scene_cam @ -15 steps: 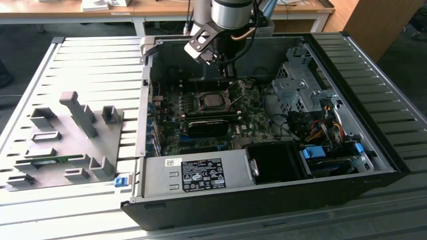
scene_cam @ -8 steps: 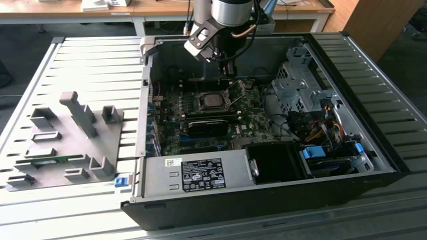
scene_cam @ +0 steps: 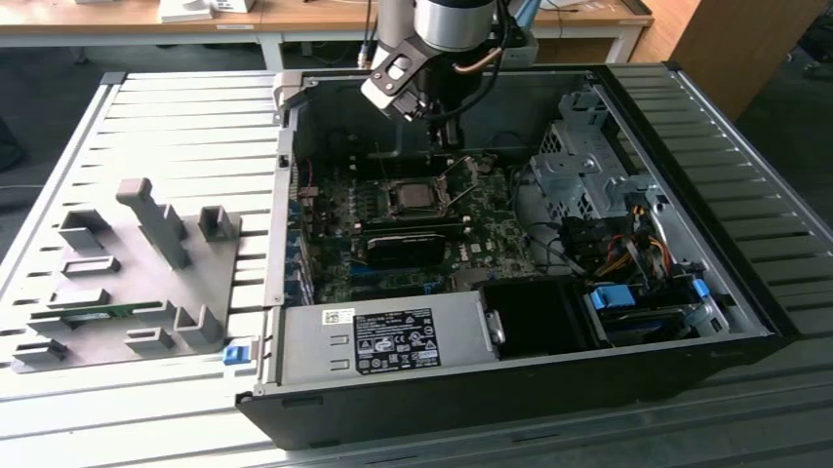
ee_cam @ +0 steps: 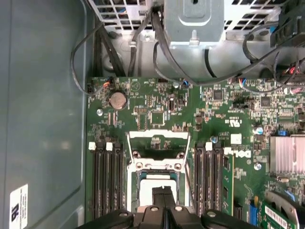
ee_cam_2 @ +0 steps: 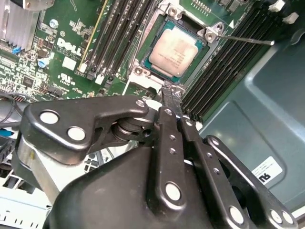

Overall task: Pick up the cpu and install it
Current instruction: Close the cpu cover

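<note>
The cpu (ee_cam_2: 176,51), a small square chip with a silvery top, lies flat in its socket on the green motherboard (ee_cam: 157,109) inside the open computer case (scene_cam: 729,292). It also shows in the exterior view as the cpu (scene_cam: 414,198) and partly behind the fingers in the first wrist view as the cpu (ee_cam: 147,188). My gripper (scene_cam: 447,144) hangs a little above the socket's edge, apart from the chip. Its fingers (ee_cam_2: 170,95) are pressed together with nothing between them. The socket's metal frame (ee_cam: 158,138) stands lifted open, and the thin lever (ee_cam_2: 248,39) sticks out sideways.
Black memory slots (ee_cam: 106,176) flank the socket on both sides. Cables (ee_cam: 157,47) and a metal drive cage (scene_cam: 586,166) lie beyond the board. A power supply (scene_cam: 377,341) sits at the case front. A grey fixture (scene_cam: 131,273) with a green memory stick (scene_cam: 98,314) stands on the exterior view's left.
</note>
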`<state>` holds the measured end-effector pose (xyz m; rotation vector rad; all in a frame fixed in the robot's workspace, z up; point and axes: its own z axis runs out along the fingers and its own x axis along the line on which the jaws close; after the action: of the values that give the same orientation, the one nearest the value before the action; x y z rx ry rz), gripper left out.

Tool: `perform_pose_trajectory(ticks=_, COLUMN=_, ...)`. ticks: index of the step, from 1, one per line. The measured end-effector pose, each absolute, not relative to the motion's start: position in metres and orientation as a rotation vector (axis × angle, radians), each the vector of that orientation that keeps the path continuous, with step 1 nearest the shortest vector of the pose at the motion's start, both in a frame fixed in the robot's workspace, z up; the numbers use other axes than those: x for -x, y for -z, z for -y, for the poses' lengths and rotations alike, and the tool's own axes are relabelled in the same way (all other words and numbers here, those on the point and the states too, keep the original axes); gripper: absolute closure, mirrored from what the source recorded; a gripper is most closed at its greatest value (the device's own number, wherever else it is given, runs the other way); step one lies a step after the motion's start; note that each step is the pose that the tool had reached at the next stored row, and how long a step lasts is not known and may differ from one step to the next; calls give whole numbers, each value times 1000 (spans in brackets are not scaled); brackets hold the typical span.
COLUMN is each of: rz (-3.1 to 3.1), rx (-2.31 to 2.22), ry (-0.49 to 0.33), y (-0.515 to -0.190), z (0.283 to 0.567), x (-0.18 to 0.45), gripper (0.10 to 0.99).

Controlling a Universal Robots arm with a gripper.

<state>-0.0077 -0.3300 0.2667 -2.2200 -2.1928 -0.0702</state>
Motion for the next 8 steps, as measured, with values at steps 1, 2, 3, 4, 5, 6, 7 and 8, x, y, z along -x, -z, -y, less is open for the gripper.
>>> perform_pose_trajectory(ticks=1, rz=2193, rx=2220, ry=70, y=-267, z=330, x=6, gripper=980)
perform_pose_trajectory(ticks=2, rz=2193, rx=2220, ry=70, y=-267, z=330, x=5, gripper=980)
perform_pose_trajectory(ticks=3, rz=2193, rx=2220, ry=70, y=-267, z=330, x=4, gripper=980)
perform_pose_trajectory(ticks=4, rz=2193, rx=2220, ry=70, y=-267, z=330, x=2, gripper=980)
perform_pose_trajectory(ticks=5, rz=2193, rx=2220, ry=70, y=-267, z=330, x=1, gripper=980)
perform_pose_trajectory(ticks=6, rz=2193, rx=2220, ry=70, y=-267, z=330, x=-1, gripper=980)
perform_pose_trajectory(ticks=7, rz=2193, rx=2220, ry=70, y=-267, z=330, x=-2, gripper=980)
perform_pose_trajectory(ticks=8, rz=2193, rx=2220, ry=70, y=-267, z=330, x=-3, gripper=980)
